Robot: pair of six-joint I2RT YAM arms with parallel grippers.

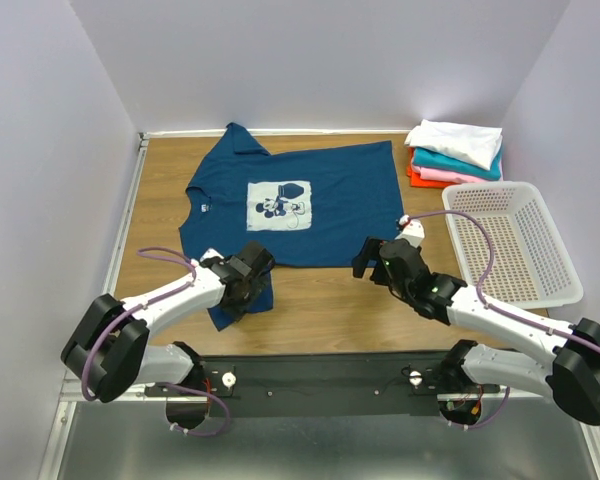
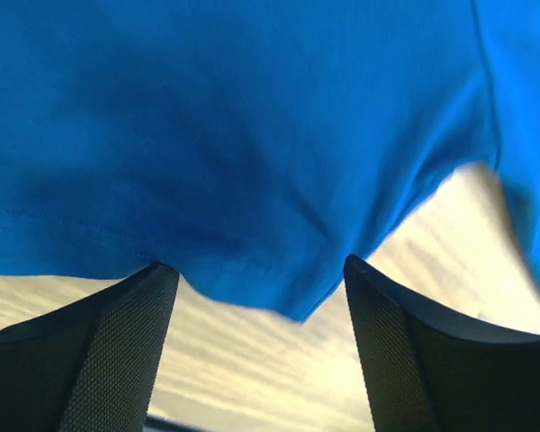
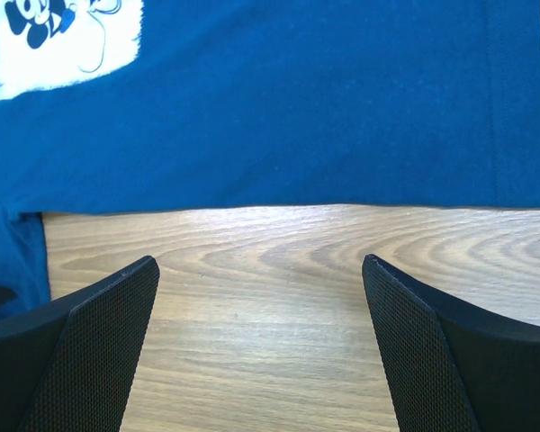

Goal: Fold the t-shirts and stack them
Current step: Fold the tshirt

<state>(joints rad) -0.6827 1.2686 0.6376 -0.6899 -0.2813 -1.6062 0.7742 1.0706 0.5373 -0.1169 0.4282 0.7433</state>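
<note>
Bright even light, soft shadows — navy t-shirt point(image 2: 252, 135) blurred at left wrist

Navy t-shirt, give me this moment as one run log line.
navy t-shirt: spread out, print up | left gripper: open, straddling near sleeve edge | right gripper: open, over table short of hem

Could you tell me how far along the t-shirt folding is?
Done: four folded tees sit in a stack at the far right corner. In hand: the navy t-shirt lies spread flat; the left gripper is open at its near sleeve, the right gripper open over bare table beside its hem. Left: folding and stacking it.
</note>
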